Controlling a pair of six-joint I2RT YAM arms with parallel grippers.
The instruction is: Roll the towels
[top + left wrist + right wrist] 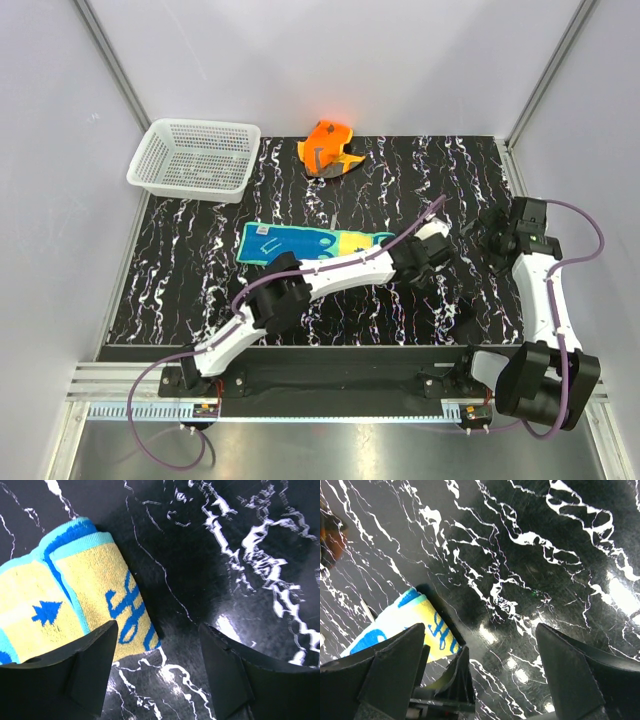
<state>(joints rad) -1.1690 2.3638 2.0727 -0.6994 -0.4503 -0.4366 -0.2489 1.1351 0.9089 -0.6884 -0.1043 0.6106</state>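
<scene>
The yellow towel [310,243] with blue lettering and teal edges lies on the black marbled table [200,280] as a long folded strip. Its right end fills the left of the left wrist view [75,590] and shows small in the right wrist view [412,622]. My left gripper [428,260] hovers just right of that end, open [157,630], with the towel's corner and bare table showing between its fingers. My right gripper [485,240] stands further right, wide open [480,630] and empty. The orange towel [328,148] sits crumpled at the table's back edge.
A white mesh basket [195,157] stands at the back left corner, partly off the table. White walls with metal posts enclose the table. One left-gripper finger [455,680] shows in the right wrist view, close to my right gripper.
</scene>
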